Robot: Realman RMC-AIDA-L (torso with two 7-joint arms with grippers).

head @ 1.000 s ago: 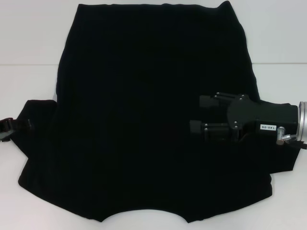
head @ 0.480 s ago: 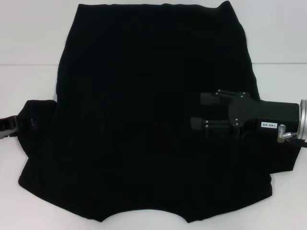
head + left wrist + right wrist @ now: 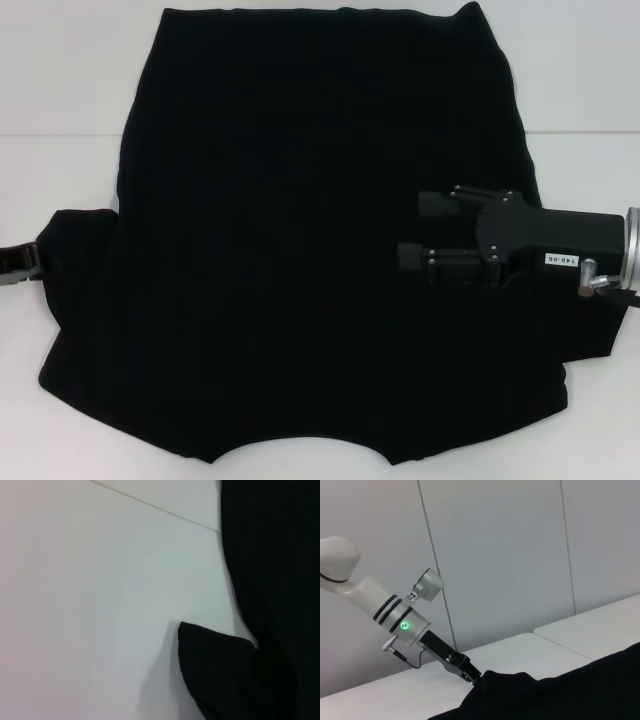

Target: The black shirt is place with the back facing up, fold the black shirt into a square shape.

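Note:
The black shirt lies spread flat on the white table and fills most of the head view. My right gripper hovers over the shirt's right side, pointing left. It is open, with nothing between its two fingers. My left gripper is at the far left, at the tip of the left sleeve. In the right wrist view the left gripper meets a raised hump of sleeve and is closing on its edge. The left wrist view shows the sleeve corner and the shirt's side.
White tabletop shows left and right of the shirt. A seam line crosses the table. Pale wall panels stand behind the left arm.
The right gripper has barely moved over the shirt. The left gripper has levelled out at the sleeve tip. The shirt lies the same.

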